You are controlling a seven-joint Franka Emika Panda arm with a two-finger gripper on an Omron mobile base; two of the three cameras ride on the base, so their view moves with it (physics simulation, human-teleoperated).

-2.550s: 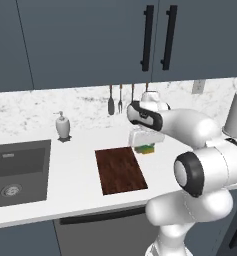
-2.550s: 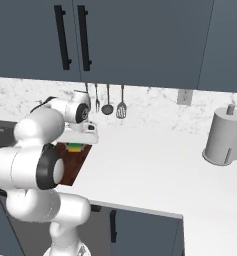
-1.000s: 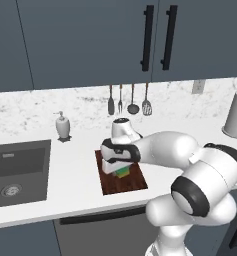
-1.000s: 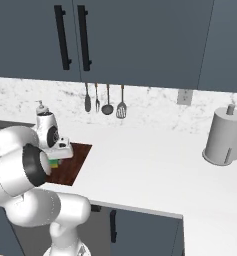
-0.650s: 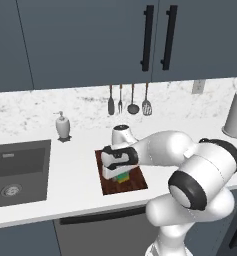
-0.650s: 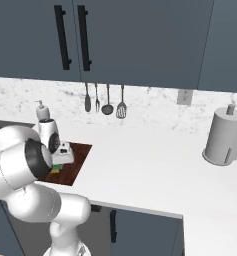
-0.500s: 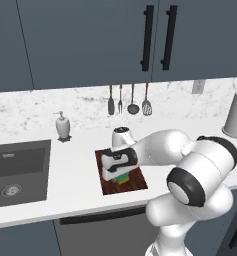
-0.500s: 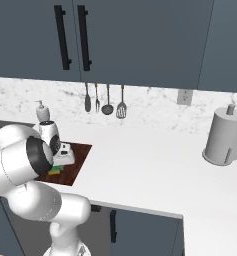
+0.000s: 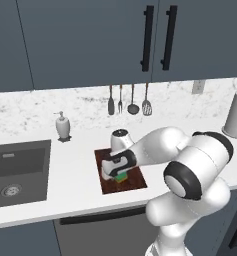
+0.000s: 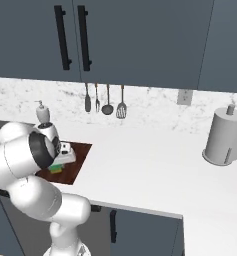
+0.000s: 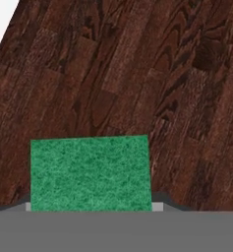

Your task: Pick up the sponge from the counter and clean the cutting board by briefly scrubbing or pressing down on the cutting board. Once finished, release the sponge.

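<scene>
I am counting one sponge (image 9: pixel 121 177) at frame centre, held in my gripper on one cutting board (image 9: pixel 135 179). One counter (image 9: pixel 75 175) is running across the middle of the frame. One sink (image 9: pixel 15 170) is sitting at left. One soap dispenser (image 9: pixel 63 125) is standing left of centre. Four utensils (image 9: pixel 128 99) are hanging on the backsplash, upper centre. Two cabinet handles (image 9: pixel 157 38) are showing at top. One paper towel roll (image 10: pixel 225 135) is standing at right.

The cutting board (image 11: pixel 137 74) is dark grained wood; the sponge (image 11: pixel 91 173) has a rough green fibrous face.
</scene>
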